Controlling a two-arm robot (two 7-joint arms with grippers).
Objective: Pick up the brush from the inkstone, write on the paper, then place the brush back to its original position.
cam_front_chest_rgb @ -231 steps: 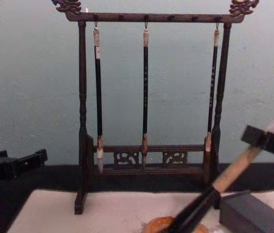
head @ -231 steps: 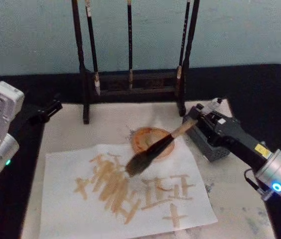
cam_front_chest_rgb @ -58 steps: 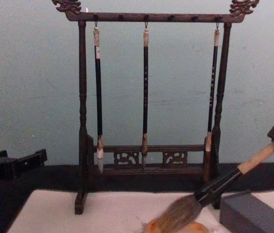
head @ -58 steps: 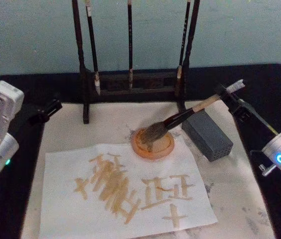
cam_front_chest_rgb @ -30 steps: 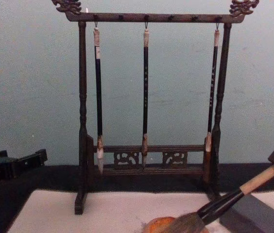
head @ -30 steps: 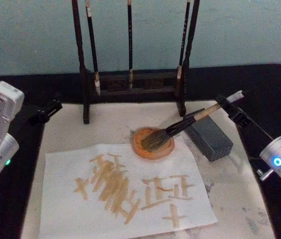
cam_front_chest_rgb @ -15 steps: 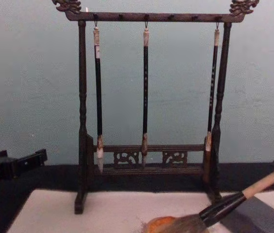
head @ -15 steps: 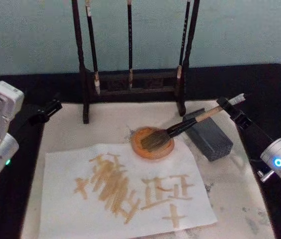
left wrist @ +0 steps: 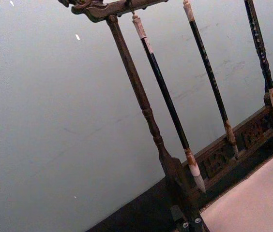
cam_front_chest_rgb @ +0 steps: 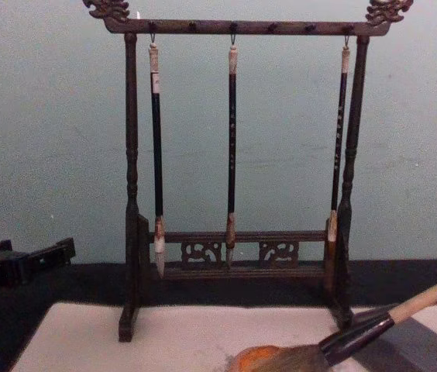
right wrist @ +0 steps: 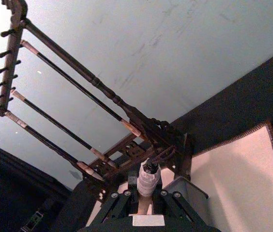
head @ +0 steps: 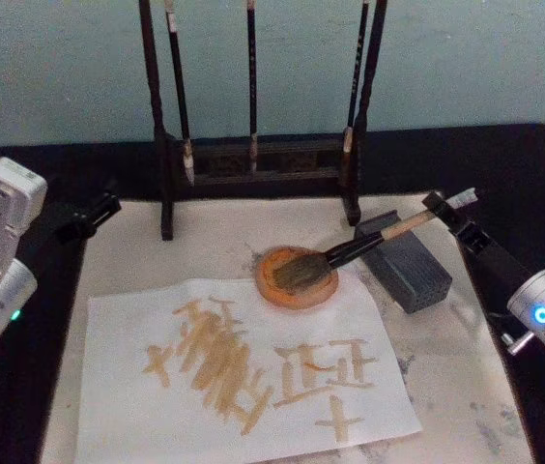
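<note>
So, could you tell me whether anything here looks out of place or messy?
Nothing stands out. The brush lies with its bristles in the orange dish and its handle on the grey block, right gripper at its end.

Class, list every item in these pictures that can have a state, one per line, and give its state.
brush: bristles in the orange dish, handle propped on the grey block, held by the right gripper
right gripper: shut on the brush handle's end
left gripper: idle at the table's left edge
paper: flat, covered with tan strokes
orange dish: upright, holding the bristles
three thin brushes: hanging from the rack
</note>
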